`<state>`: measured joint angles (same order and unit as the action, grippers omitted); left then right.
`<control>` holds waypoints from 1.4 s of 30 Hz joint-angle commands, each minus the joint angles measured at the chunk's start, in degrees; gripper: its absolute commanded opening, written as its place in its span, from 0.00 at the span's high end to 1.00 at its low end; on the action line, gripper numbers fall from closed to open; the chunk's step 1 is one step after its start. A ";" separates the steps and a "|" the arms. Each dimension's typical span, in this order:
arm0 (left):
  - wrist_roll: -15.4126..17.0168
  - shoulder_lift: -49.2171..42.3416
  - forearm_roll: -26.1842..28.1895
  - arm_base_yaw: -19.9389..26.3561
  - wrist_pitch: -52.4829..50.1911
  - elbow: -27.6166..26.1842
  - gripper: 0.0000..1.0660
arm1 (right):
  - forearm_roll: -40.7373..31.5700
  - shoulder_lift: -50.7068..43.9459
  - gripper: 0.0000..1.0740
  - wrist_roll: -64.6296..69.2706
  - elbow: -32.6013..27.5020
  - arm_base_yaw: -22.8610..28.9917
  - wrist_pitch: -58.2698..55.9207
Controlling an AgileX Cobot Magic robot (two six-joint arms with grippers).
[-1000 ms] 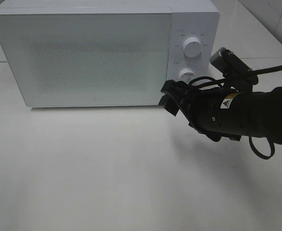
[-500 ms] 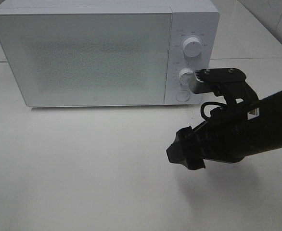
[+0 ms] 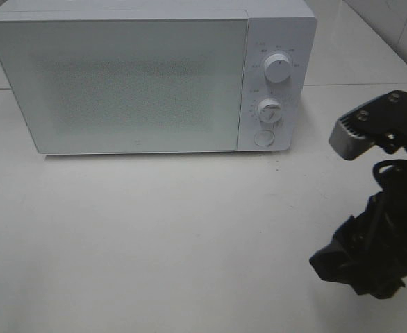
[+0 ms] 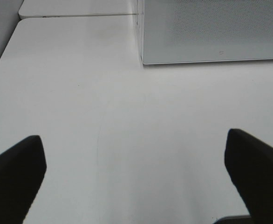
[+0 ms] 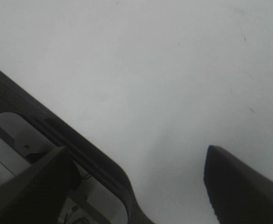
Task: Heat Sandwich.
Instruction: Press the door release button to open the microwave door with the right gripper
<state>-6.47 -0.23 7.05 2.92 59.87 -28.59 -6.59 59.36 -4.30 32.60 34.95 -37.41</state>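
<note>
Right gripper [image 3: 332,263]; microwave dial print [image 3: 262,50] illegible

White microwave [image 3: 120,83] — shut, upright, front-facing

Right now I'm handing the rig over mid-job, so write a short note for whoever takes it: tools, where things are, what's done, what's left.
left tool: open, empty, over the table, facing the microwave.
right tool: open, empty, over the table in front of the microwave and to its right, touching nothing.
sandwich: in no view. The microwave's door is shut and frosted, so I cannot tell if it is inside.
Done: door shut, at least.
Left: probably confirm the sandwich is inside and the dials are set.
</note>
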 commanded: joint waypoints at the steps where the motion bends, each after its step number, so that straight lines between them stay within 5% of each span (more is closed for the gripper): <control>1: -0.06 -1.55 0.29 0.06 -0.97 0.17 0.03 | 0.63 -4.13 0.29 0.17 0.17 -0.29 -4.13; 20: -0.06 -1.55 0.29 0.06 -0.97 0.17 0.03 | 3.32 -35.18 0.29 4.30 0.06 -1.38 -22.23; 42: -0.06 -1.55 0.29 0.06 -0.97 0.17 0.03 | 10.54 -58.67 0.29 7.51 -1.60 -21.89 -27.85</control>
<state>-6.47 -0.23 7.05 2.92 59.87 -28.59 3.15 2.98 2.23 32.20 14.73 -65.03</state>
